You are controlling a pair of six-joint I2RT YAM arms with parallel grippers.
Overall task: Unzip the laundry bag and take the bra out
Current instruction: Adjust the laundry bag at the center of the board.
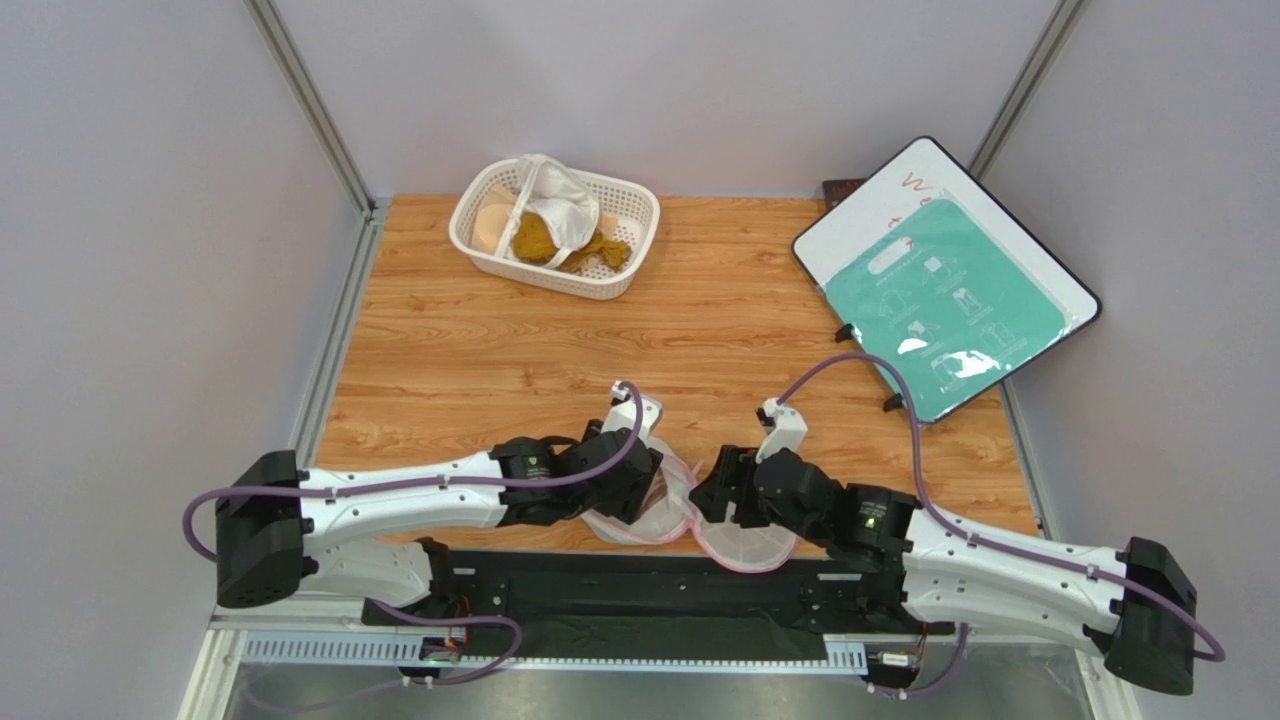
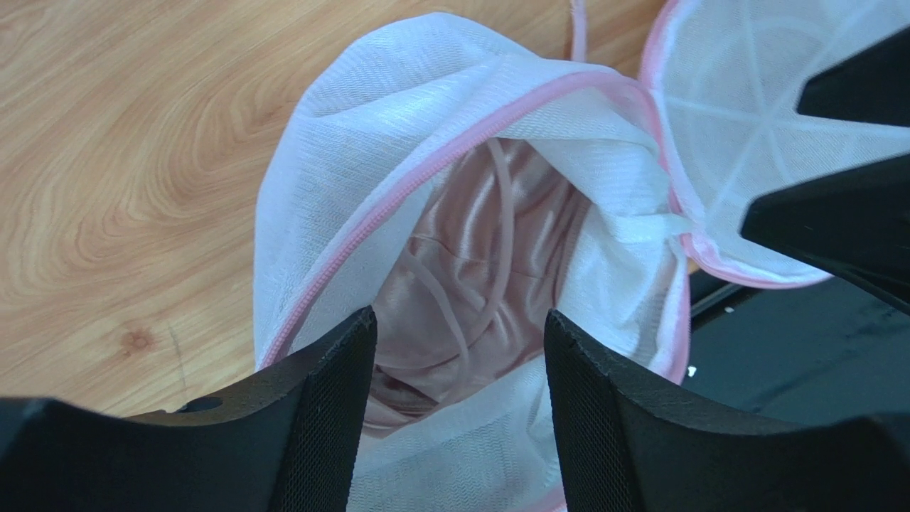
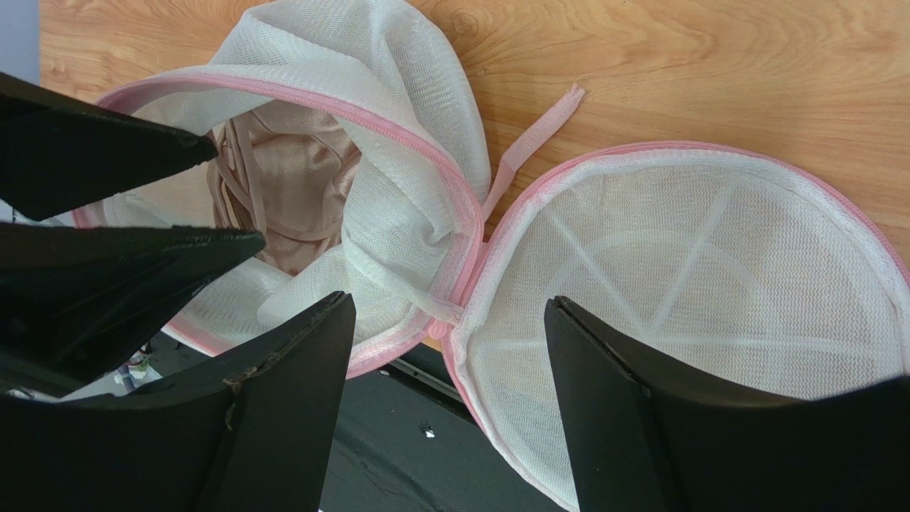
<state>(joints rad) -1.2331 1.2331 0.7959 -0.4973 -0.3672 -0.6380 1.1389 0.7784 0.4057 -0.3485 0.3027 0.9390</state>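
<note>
The laundry bag [image 1: 694,528] lies unzipped at the table's near edge, its two white mesh halves with pink zipper trim spread apart. The mauve-pink bra [image 2: 470,280] lies inside the crumpled left half [image 2: 374,128]; it also shows in the right wrist view [image 3: 288,192]. The right half [image 3: 684,277] lies open and empty, ribs showing. My left gripper [image 2: 459,341] is open, jaws straddling the bra in the bag's mouth. My right gripper [image 3: 449,320] is open above the hinge between the halves. Both grippers [image 1: 661,473] [image 1: 718,488] sit over the bag in the top view.
A white lattice basket [image 1: 558,227] with mustard-brown and white cloths stands at the back left. A whiteboard with a teal sheet [image 1: 944,278] leans at the back right. A black mat [image 3: 427,448] lies along the near edge under the bag.
</note>
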